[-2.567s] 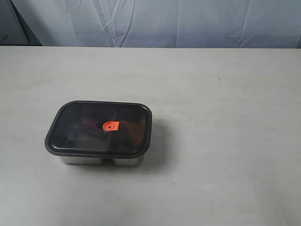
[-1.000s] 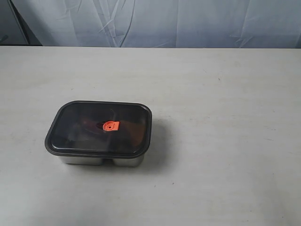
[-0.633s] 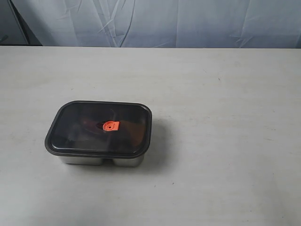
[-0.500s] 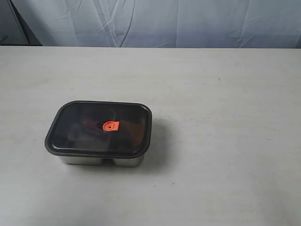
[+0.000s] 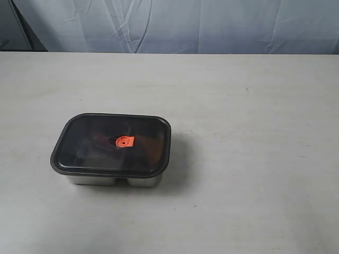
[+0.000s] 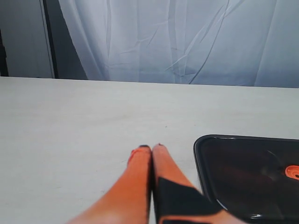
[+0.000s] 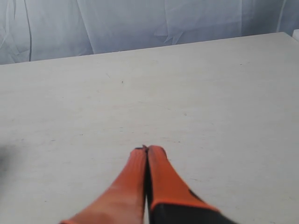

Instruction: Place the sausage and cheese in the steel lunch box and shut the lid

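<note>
The steel lunch box (image 5: 139, 181) sits on the table's left half with the dark smoky lid (image 5: 85, 148) lying flat over it, orange valve tab (image 5: 124, 141) at its centre. Sausage and cheese are not discernible through the dark lid. In the left wrist view the lid (image 6: 243, 177) lies just beside my left gripper (image 6: 151, 148), whose orange fingers are pressed together, empty. My right gripper (image 7: 146, 149) is shut and empty over bare table. Neither gripper appears in the exterior view.
The pale table (image 5: 254, 137) stretches wide around the box. A white-grey curtain (image 5: 185, 24) hangs behind the far edge. A dark vertical post (image 6: 49, 37) stands at the backdrop in the left wrist view.
</note>
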